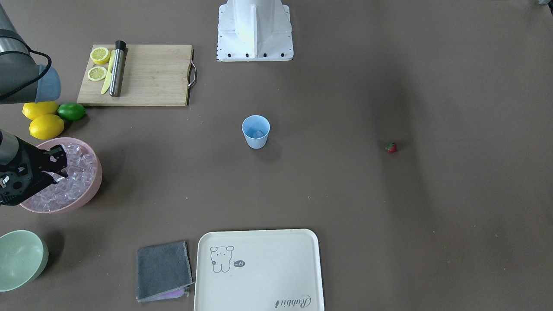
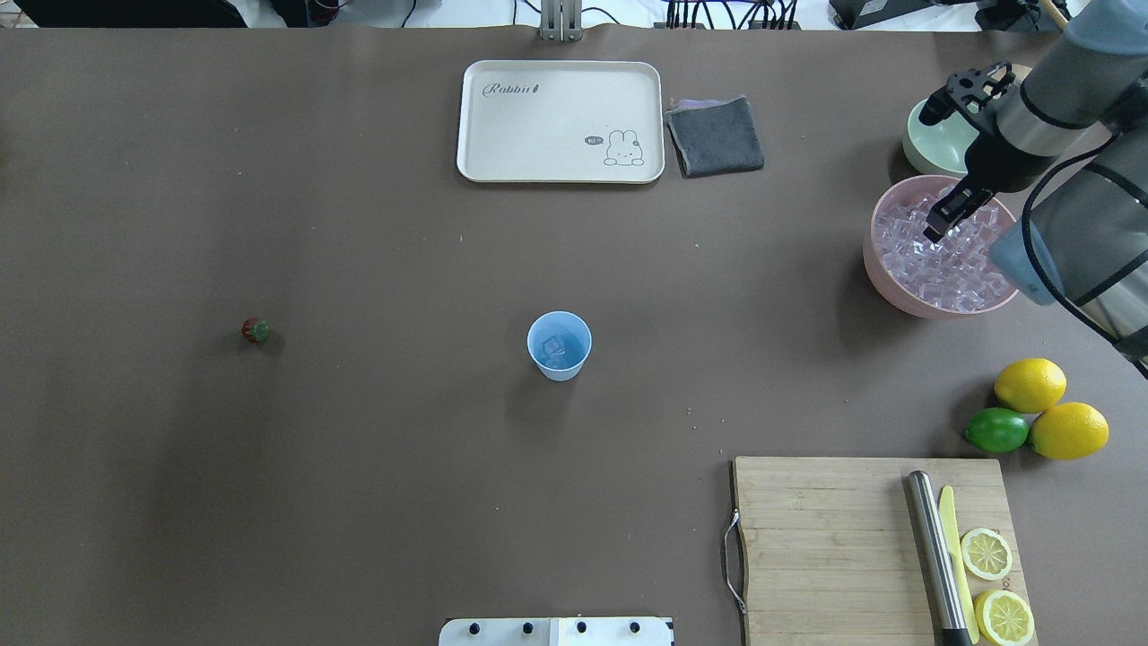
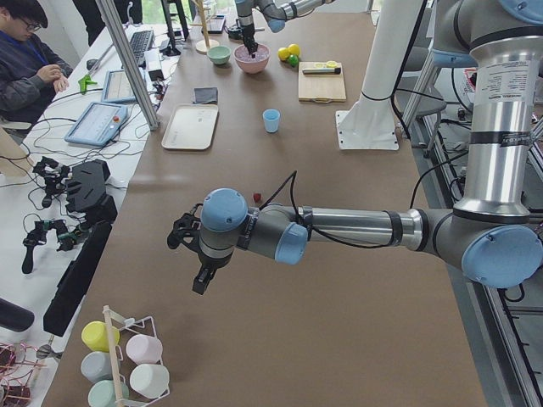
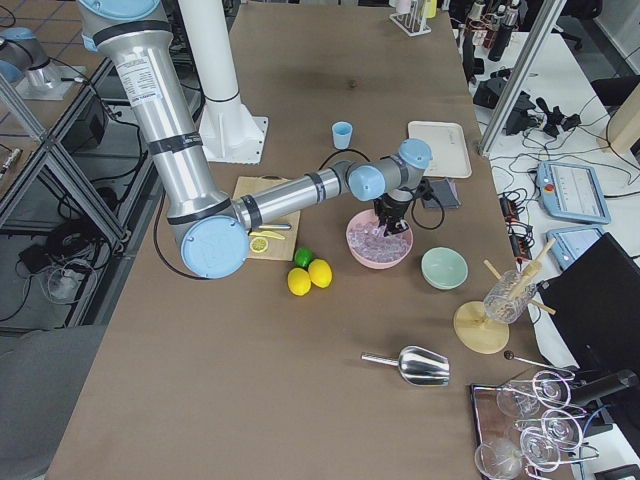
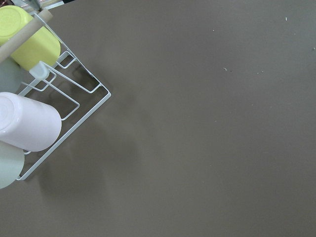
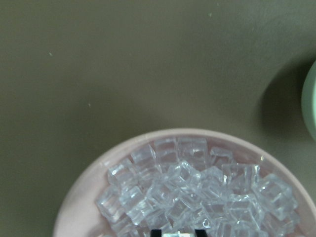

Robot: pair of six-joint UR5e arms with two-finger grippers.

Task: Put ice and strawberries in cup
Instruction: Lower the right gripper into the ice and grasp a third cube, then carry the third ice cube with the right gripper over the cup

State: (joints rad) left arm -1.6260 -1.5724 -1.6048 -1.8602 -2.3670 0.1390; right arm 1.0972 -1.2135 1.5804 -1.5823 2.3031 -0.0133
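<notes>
One ice cube (image 2: 556, 348) lies in the cup (image 2: 558, 370), the strawberry (image 2: 256, 330) well apart on the table (image 2: 404, 467). My right gripper (image 2: 937, 231) dips into the pink bowl (image 2: 883, 278) of ice (image 6: 197, 192), fingers narrowly parted, grip unclear; my left gripper (image 3: 198, 284) is empty, but whether it is open I cannot tell.

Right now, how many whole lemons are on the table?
2. Both lie beside the lime, between the pink bowl and the cutting board: one lemon nearer the bowl, the other lemon nearer the board. Two cut halves on the board aren't counted.
</notes>
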